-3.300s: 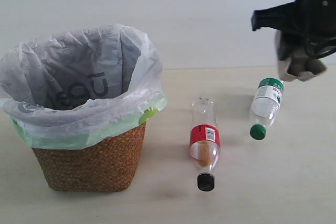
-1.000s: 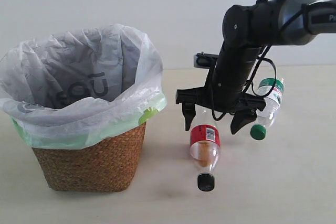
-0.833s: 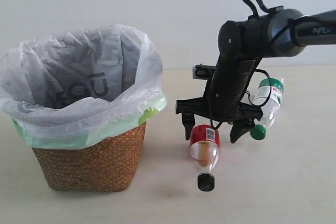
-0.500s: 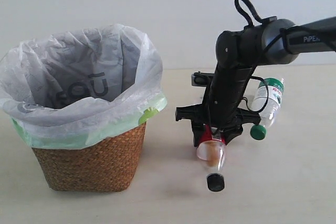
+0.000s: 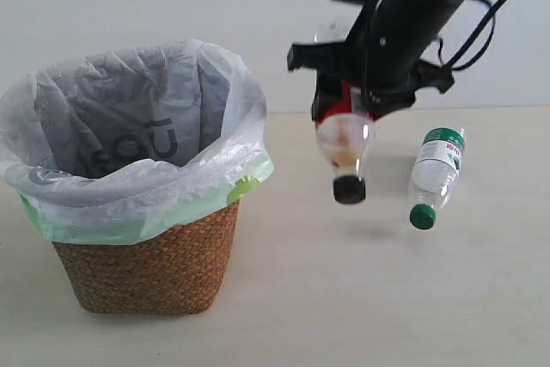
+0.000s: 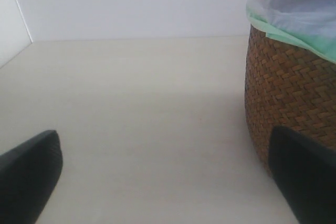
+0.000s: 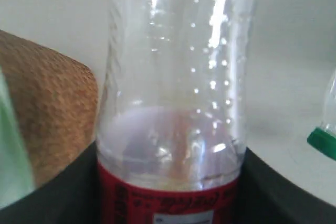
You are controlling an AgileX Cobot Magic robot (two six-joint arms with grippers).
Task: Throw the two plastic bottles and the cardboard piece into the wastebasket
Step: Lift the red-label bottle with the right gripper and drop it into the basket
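My right gripper (image 5: 344,107) is shut on the longer bottle (image 5: 342,139) at its red label and holds it in the air, black cap (image 5: 349,188) hanging low, to the right of the wastebasket (image 5: 150,259). In the right wrist view that bottle (image 7: 173,103) fills the space between the fingers of the right gripper (image 7: 170,195). The shorter green-capped bottle (image 5: 436,174) lies on the table under the arm; only its cap (image 7: 323,142) shows in the right wrist view. My left gripper (image 6: 163,148) is open and empty beside the wastebasket (image 6: 286,103). The cardboard piece is out of view.
The white and light-green bag (image 5: 137,143) stands up above the wicker rim and spills over it. A pale wall runs behind the beige table (image 5: 387,298). The wicker side (image 7: 50,114) also shows in the right wrist view.
The right gripper, which earlier held the cardboard piece, came down open over the red-label bottle, shut on it and lifted it well above the table. The green-capped bottle has stayed put.
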